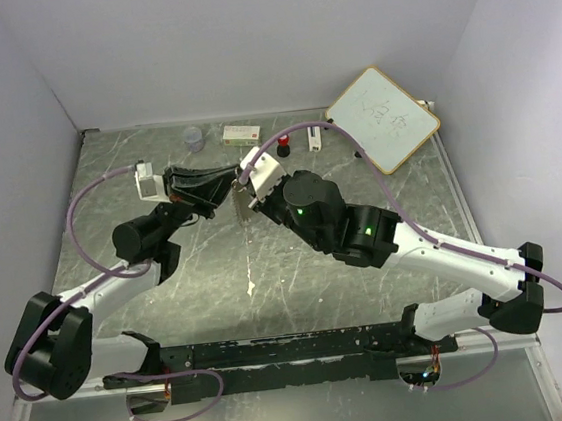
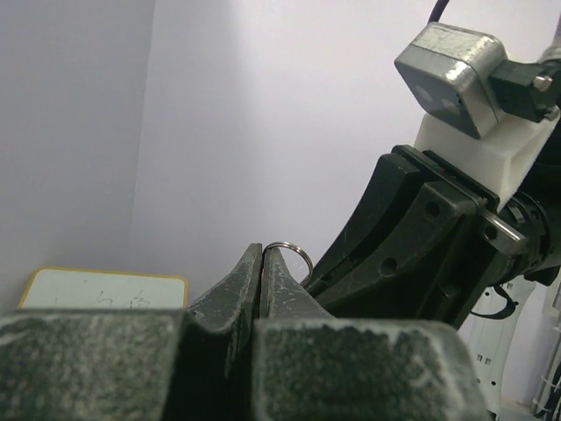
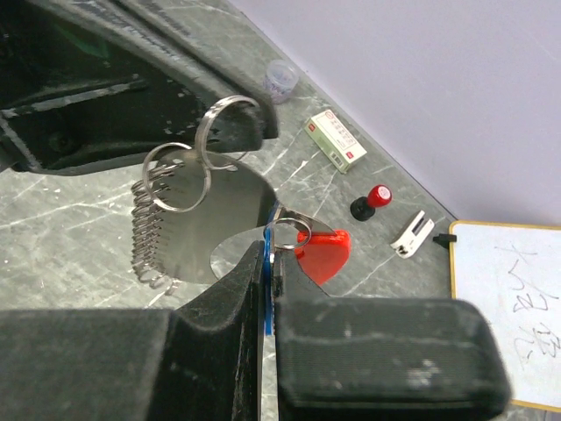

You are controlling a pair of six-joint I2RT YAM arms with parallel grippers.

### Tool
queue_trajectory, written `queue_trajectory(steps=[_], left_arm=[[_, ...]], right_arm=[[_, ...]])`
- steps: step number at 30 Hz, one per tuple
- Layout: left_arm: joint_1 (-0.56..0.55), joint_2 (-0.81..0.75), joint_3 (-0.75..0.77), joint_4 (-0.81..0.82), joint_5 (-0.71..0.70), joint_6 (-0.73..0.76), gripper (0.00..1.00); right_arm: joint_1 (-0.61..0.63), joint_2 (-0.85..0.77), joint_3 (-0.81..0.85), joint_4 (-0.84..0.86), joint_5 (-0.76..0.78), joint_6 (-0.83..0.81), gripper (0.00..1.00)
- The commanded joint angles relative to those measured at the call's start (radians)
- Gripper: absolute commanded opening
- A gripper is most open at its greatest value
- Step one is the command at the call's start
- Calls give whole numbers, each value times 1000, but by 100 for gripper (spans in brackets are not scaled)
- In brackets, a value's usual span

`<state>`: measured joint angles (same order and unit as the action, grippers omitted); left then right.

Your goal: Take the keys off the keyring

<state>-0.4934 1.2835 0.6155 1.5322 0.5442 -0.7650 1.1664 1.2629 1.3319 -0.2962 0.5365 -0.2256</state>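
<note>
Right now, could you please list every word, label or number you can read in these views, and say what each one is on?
No text can be read in any view.
Whiteboard: dark handwritten marks, too faint and blurred to read.
Small white box with a red stripe: print too small to read.

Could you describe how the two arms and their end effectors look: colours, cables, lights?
The left arm and the right arm both have white links between bulky black joints. A purple cable loops along each. Two green lights glow on the right arm. The left end effector and right end effector have dark, scuffed, tapering fingers.
</note>
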Motion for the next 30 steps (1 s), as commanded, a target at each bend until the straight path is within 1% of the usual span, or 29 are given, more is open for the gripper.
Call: queue_trajectory(steps=[1,4,8,11,14,17,22,24,26,30], left_arm=[[9,-51,-42,115,-48,76,7],[9,-81,-79,3,-100,166,7],[9,-114,-88,-201,-157,291,7],[9,-124,-77,-346,-207,358,7],[9,-112,-67,-443,-233,402,7],[9,-84,-69,-457,-221,403,7],[10,-18,-79,-451,-206,403,7],[11,21,-83,-440,-212,404,7],[11,67,-79,-428,-220,438,7],[15,152,-72,-401,-223,444,7]], right_arm=[[1,-38,-7,21,54,-4,0],[1,-52,-21,31,99,-6,0],[-16,-69,-53,70,151,-1,0],[-68,-68,-68,80,120,33,0],[-173,-56,-80,83,28,70,0],[-306,-34,-95,92,-85,117,0],[-481,11,-144,136,-224,172,0],[-532,34,-173,164,-265,196,0],[-579,62,-205,191,-307,221,0],[-621,131,-247,235,-344,251,0]])
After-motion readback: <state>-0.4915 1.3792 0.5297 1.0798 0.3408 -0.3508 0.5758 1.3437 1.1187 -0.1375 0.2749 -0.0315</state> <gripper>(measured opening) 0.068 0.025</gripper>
